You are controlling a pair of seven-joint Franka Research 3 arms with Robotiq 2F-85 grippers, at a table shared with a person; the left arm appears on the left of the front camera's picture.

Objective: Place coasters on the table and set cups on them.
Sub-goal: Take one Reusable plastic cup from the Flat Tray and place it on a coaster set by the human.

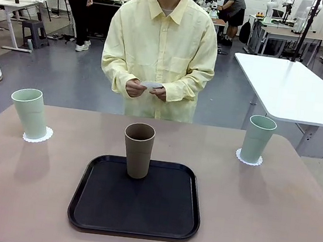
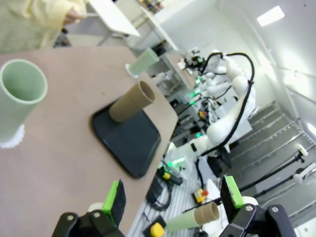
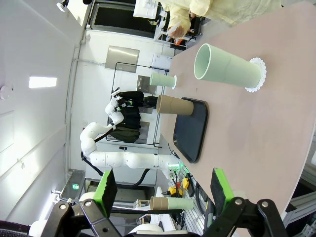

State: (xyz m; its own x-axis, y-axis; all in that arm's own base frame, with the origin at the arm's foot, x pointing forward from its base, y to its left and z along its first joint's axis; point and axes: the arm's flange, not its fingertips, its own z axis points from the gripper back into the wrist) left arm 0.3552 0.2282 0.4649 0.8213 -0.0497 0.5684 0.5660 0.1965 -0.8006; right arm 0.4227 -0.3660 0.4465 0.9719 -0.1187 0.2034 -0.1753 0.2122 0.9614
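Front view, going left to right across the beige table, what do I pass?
left mint green cup on the left coaster → brown-taupe cup standing on the black tray → right mint green cup on the right coaster

left gripper (image 2: 173,196): my jaws stand fully apart, with the left pads (image 2: 114,196) green and facing each other on black fingers. right gripper (image 3: 163,190): same condition, jaws fully apart, right pads (image 3: 218,185) facing inward. both of my wrists are rolled well off level. my right arm (image 2: 228,116) shows white and folded, seen from the left wrist. my left arm (image 3: 116,159) shows likewise from the right wrist.
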